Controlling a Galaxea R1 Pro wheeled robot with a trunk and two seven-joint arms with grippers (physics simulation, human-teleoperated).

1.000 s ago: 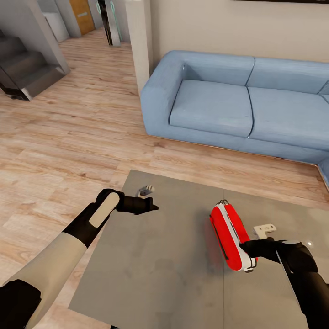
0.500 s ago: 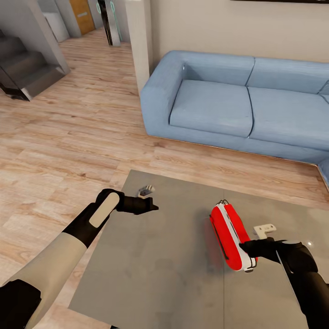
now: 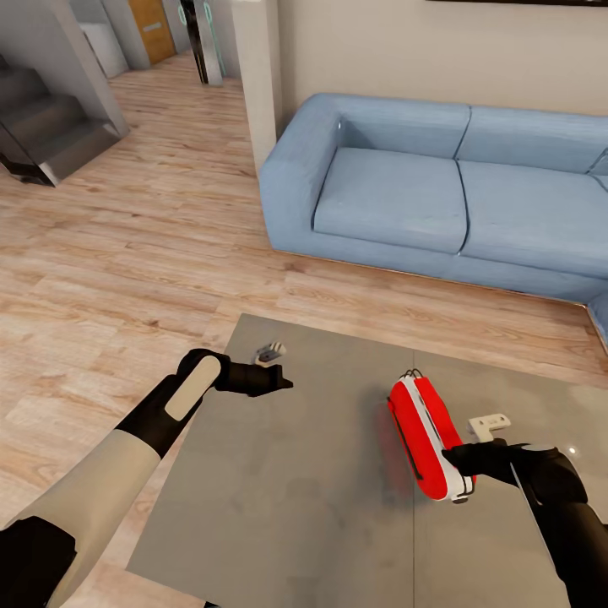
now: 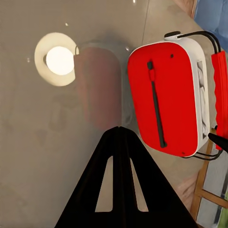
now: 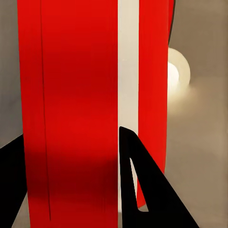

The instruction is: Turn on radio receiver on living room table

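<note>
The robot has reached the living room: plank floor [image 3: 127,270], blue sofa [image 3: 439,194] at 12 o'clock, and the grey counter [image 3: 295,498] directly below the head camera. The approach looks done; what is left, by my reading, is the switching-on itself, and nothing shows whether the set is already on.

The radio receiver [image 3: 428,437] stands on edge on the counter at about 4 o'clock from the counter's middle, its long axis running from 11 to 5 o'clock.

The left gripper [image 3: 274,380] hovers over the counter's 10 o'clock corner, well apart from the radio; in the left wrist view its fingers [image 4: 107,190] are pressed together into one point, holding nothing.

The right gripper [image 3: 456,458] sits at the radio's near end. In its wrist view the fingers [image 5: 137,190] stand spread on either side of the red body [image 5: 71,109], but actual contact cannot be told.

The dial end is hard to make out. A small white object [image 3: 488,423] beside the radio is too small to identify.
</note>
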